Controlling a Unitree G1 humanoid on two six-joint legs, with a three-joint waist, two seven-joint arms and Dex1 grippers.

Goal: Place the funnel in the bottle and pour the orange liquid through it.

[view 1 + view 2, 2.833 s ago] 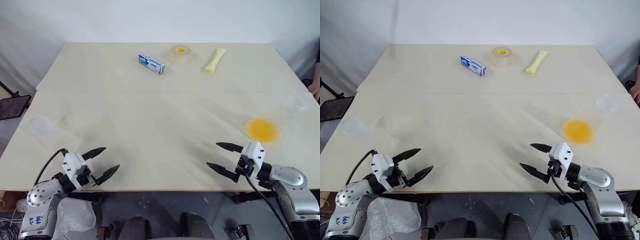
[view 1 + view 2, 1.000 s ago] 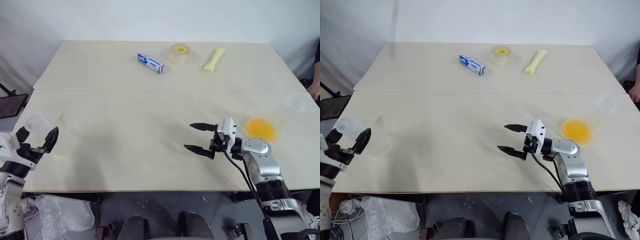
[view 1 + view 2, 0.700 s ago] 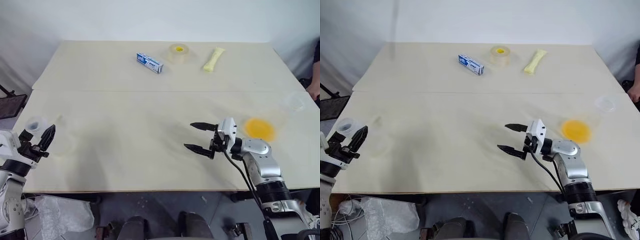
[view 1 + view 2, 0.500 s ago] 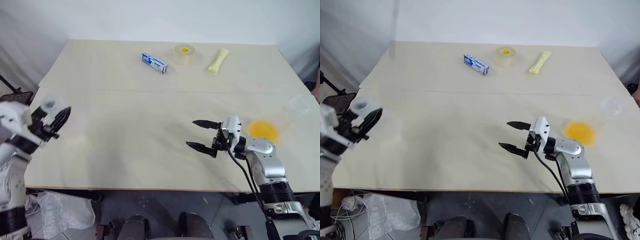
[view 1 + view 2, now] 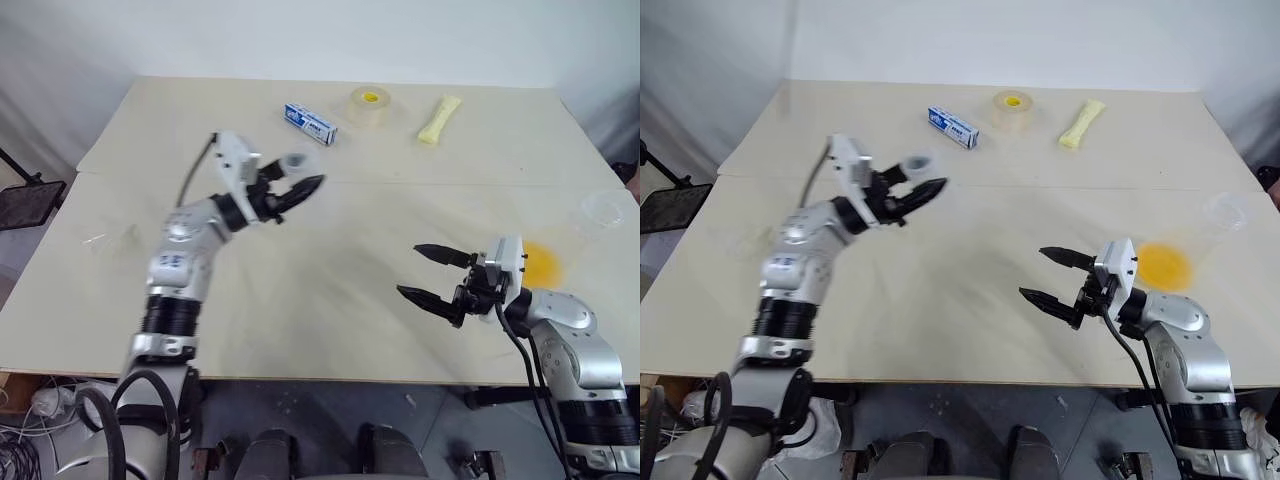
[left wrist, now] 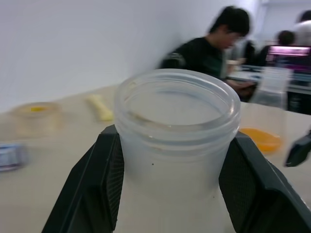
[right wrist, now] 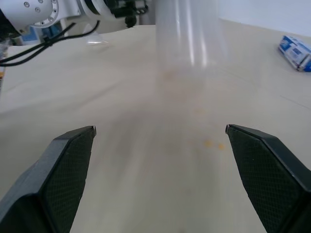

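Swung in from the table's left edge, the left pincer [image 5: 298, 186] now hangs over the middle of the table [image 5: 300, 320], clamped on the bottle [image 5: 294, 163]. The bottle is clear plastic, and a thick rolled lip rings its round, open mouth. The two black, pad-textured fingers [image 6: 104, 170] press its neck from either side. Its lower body is too blurred to make out.

Well to the left of that pincer, near the table edge, lies a faint clear shape, probably the funnel [image 5: 105, 240]. It is nearly lost against the surface.

The table is pale cream and matte, with a seam across it and faint yellowish stains. White wall behind it. A dark mesh object [image 5: 25, 205] sits off the table's left side.

Beyond the left pincer, along the far side, are a small blue-and-white box [image 5: 309, 123], then a translucent tape roll [image 5: 368, 105] with a yellow core, then a pale yellow oblong packet [image 5: 438, 118].

The right pincer [image 5: 410, 270] is spread wide and empty, low over the near right part of the table. Just to its right, behind its wrist, the orange liquid [image 5: 542, 265] shows as a bright disc in a clear vessel [image 5: 603, 210]. Nothing lies between the two pincers.

The left wrist view catches a seated person in dark clothing [image 6: 209, 48] in the blurred room beyond.
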